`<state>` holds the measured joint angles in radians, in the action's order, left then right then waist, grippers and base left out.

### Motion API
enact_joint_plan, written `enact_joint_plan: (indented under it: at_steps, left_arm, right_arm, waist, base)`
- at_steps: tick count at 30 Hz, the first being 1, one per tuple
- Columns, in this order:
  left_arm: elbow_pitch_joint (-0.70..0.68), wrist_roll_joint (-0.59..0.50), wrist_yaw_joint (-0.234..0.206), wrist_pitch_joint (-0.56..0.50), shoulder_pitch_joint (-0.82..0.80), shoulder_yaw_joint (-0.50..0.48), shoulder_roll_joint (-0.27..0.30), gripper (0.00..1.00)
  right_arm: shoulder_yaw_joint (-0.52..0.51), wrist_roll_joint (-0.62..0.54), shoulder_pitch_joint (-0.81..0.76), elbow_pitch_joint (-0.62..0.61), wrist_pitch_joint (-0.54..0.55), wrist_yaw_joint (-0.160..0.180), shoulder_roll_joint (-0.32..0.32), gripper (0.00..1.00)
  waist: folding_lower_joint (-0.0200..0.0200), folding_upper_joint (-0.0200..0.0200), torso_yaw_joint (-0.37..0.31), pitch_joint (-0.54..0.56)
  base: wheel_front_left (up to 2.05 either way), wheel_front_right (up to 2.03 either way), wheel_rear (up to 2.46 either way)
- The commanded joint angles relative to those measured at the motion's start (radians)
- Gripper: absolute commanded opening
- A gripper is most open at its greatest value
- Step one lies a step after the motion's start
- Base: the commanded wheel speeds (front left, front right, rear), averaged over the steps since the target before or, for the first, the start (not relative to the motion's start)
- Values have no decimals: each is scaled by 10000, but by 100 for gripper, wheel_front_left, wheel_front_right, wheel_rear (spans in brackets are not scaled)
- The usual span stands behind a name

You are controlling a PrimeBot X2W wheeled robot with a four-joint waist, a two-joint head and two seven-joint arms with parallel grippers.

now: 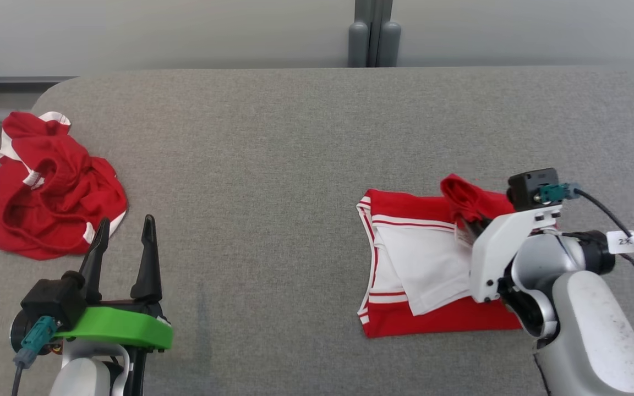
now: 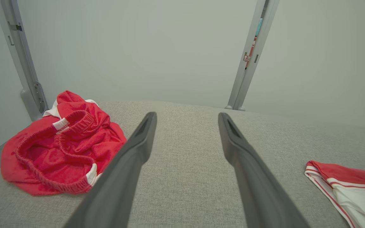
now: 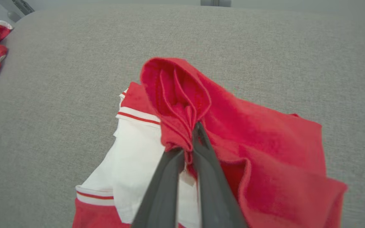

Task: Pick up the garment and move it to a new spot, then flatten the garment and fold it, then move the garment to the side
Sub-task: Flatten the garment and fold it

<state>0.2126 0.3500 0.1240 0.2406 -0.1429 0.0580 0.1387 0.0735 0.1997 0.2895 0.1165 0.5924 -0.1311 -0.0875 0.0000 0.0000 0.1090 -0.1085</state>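
While my right gripper (image 3: 191,142) pinches a red flap of the red-and-white garment (image 1: 421,253), lying partly folded on the right of the grey table (image 1: 273,165), my left gripper (image 1: 125,220) hovers wide and empty beside crumpled red shorts (image 1: 47,187); mid-fold, I'd say, with finishing and shifting aside left

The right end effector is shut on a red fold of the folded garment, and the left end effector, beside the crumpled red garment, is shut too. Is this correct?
Not quite: the left end effector is open, its jaws well apart, as the left wrist view shows. The rest holds: it is beside the crumpled red garment, and the right end effector is shut on the folded garment.
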Motion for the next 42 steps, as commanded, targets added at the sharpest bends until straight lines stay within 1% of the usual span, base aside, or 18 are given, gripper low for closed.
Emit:
enact_joint_plan:
  at_steps: [1, 5, 9, 12, 15, 18, 19, 20, 22, 25, 27, 29, 32, 34, 37, 40, 42]
  left_arm:
    - [15, 24, -23, 60, 88, -27, -12, 100]
    - [64, 83, -43, 71, 28, 11, -36, 100]
    - [208, 145, -24, 117, -185, 50, -17, 100]
    - [277, 155, -11, 157, -226, 113, -42, 100]
    - [350, 177, -2, 166, -268, 134, -41, 100]
    - [426, 182, 8, 182, -300, 180, -39, 100]
    - [427, 168, 11, 192, -279, 215, -55, 100]
    - [423, 155, 12, 199, -249, 235, -70, 100]
    - [427, 148, 2, 209, -161, 241, -73, 100]
    - [477, 193, 3, 216, -34, 213, -1, 100]
    - [439, 205, -46, 218, 69, 189, 23, 100]
    - [366, 220, -108, 222, 152, 164, 42, 100]
    - [286, 249, -151, 226, 266, 145, 67, 100]
    - [259, 271, -166, 227, 330, 163, 59, 100]
    - [220, 271, -178, 228, 381, 235, 19, 100]
    - [198, 266, -175, 225, 380, 325, -34, 100]
    - [195, 251, -175, 226, 359, 411, -68, 100]
  right_arm:
    - [120, 86, 14, 158, -149, 8, 70, 0]
    - [597, 10, 331, 837, -421, 8, 282, 0]
    - [624, -138, 708, 1642, -792, 8, 347, 0]
    - [754, 163, 1032, 2188, -1076, 8, 365, 0]
    - [1105, 451, 1330, 2796, -1209, 6, 371, 0]
    - [1271, 530, 1518, 3320, -1310, 8, 347, 1]
    - [1300, 562, 1559, 3480, -1344, 8, 349, 47]
    - [1309, 669, 1589, 3561, -1449, 8, 354, 100]
    - [1457, 998, 1595, 3684, -1523, 8, 362, 100]
    - [1890, 2159, 1432, 3354, -1455, 6, 366, 100]
    - [2205, 3091, 1283, 2798, -1367, 8, 358, 100]
    - [2385, 3712, 1209, 2077, -1312, 6, 348, 100]
    - [2138, 4166, 1083, 891, -1398, 6, 347, 100]
    - [1797, 4067, 991, 291, -1514, 8, 348, 100]
    - [733, 3444, 696, -447, -1759, 8, 346, 100]
    - [-390, 2253, 295, -755, -1918, 5, 253, 100]
    - [-895, 1396, -65, -888, -2038, 5, 122, 100]
  waist:
    - [0, 0, 84, -56]
    - [0, 0, 246, -131]
    - [0, 0, 379, -191]
    - [0, 0, 473, -211]
    - [0, 0, 546, -219]
    - [0, 0, 606, -205]
    - [0, 0, 627, -184]
    - [0, 0, 642, -162]
    - [0, 0, 660, -96]
    - [0, 0, 638, 46]
    - [0, 0, 585, 126]
    - [0, 0, 498, 193]
    - [0, 0, 360, 267]
    - [0, 0, 286, 300]
    - [0, 0, 189, 335]
    - [0, 0, 163, 341]
    - [0, 0, 167, 329]
  base:
    - [0, 0, 0]
    - [0, 0, 0]
    - [0, 0, 0]
    - [0, 0, 0]
    - [0, 0, 0]
    - [0, 0, 0]
    - [0, 0, 0]
    - [0, 0, 0]
    - [0, 0, 0]
    - [0, 0, 0]
    - [0, 0, 0]
    - [0, 0, 0]
    - [0, 0, 0]
    - [0, 0, 0]
    - [0, 0, 0]
    - [0, 0, 0]
    - [0, 0, 0]
